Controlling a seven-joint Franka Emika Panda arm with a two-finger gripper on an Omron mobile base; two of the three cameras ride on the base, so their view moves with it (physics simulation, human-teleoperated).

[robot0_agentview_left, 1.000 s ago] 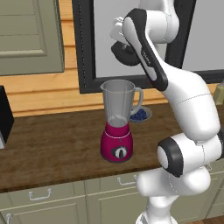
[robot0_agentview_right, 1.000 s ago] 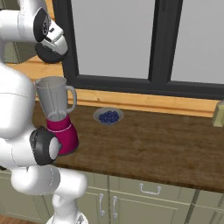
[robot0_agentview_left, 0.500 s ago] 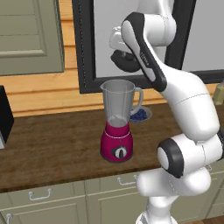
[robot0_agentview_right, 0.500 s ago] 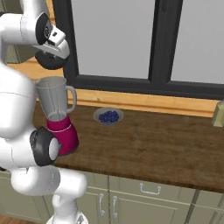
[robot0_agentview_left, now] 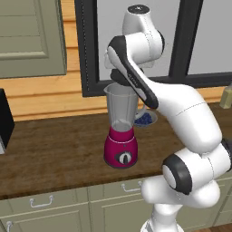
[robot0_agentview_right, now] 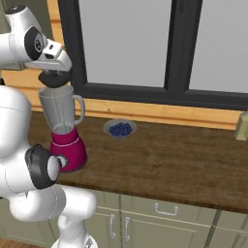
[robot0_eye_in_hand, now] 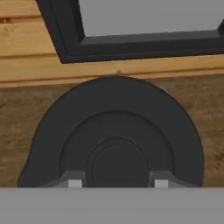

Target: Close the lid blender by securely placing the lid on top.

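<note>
The blender stands on the wooden counter, with a magenta base, a dark dial and a clear jar open at the top. The dark round lid hangs level just above the jar's mouth, a small gap away. My gripper points down and is shut on the lid. In the hand view the lid lies close below the camera, and my gripper clamps its raised centre knob between both fingertips. The lid hides the jar there.
A small bowl of blueberries sits behind and to the right of the blender. A dark window frame runs along the wall behind. A black appliance stands at the counter's left, and a pale object at its right edge.
My gripper has come down with the lid, from well above the jar to just over its mouth. The blender and the bowl have stayed put.
</note>
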